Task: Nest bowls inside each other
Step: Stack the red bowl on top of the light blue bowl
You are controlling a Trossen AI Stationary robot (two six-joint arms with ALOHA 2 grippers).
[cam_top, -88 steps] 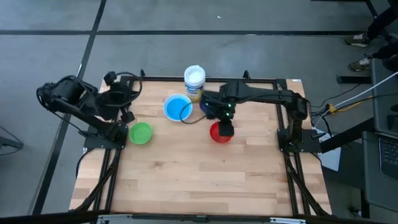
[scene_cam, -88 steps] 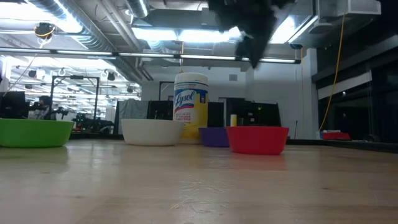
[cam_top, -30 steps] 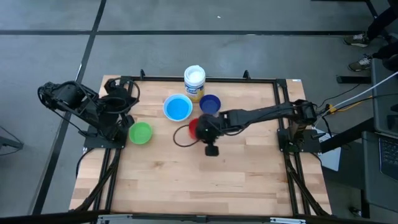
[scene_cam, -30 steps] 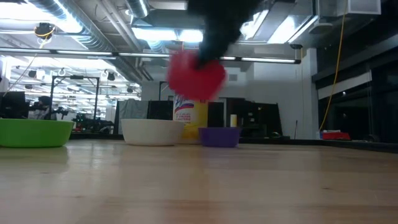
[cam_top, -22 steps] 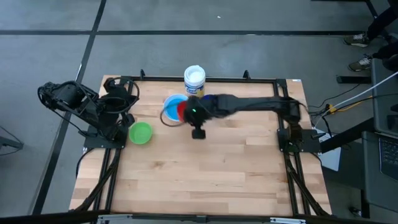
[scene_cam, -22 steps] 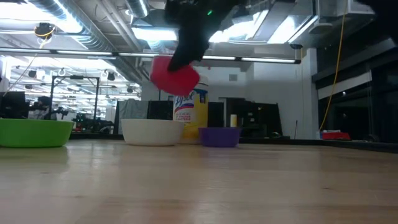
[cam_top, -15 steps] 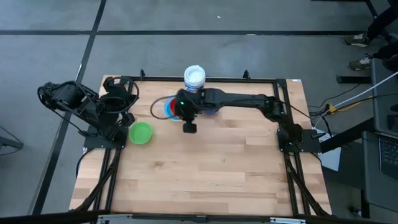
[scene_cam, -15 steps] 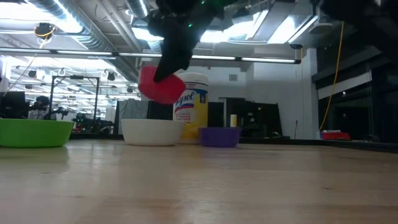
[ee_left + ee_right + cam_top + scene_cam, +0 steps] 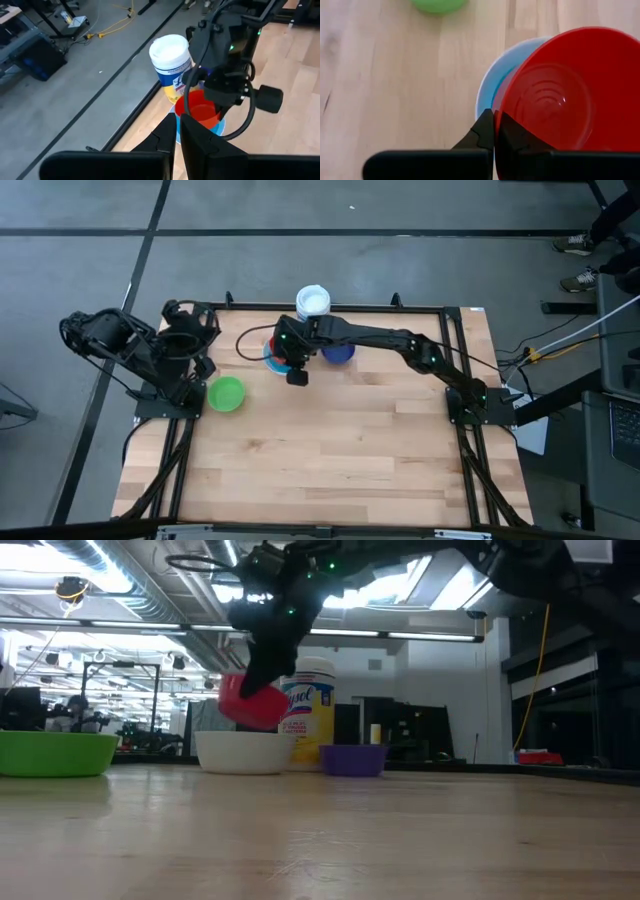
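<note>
My right gripper (image 9: 289, 360) is shut on the red bowl (image 9: 250, 705) and holds it tilted just above the white bowl (image 9: 243, 752) at the table's far middle. A light blue bowl (image 9: 502, 72) sits inside the white one. The dark blue bowl (image 9: 340, 351) rests on the table just right of them. The green bowl (image 9: 226, 393) rests near the left edge. My left gripper (image 9: 177, 131) is shut and empty, raised over the table's far left corner. My right gripper pinches the red bowl's rim (image 9: 498, 116), one finger inside the bowl and one outside. The fingers slant down from above on the bowl's right side. The bowl hangs tilted below them, lifted clear of the table, over the white bowl.
A white-lidded tub with a yellow label (image 9: 313, 304) stands at the far edge just behind the bowls. A black cable loops beside my right gripper. The near half of the wooden table (image 9: 330, 470) is bare.
My right gripper has carried the red bowl toward the table's left and far edge, from the middle of the table to above the white bowl, and has sunk a little. The bowl stays tilted in the hold.
</note>
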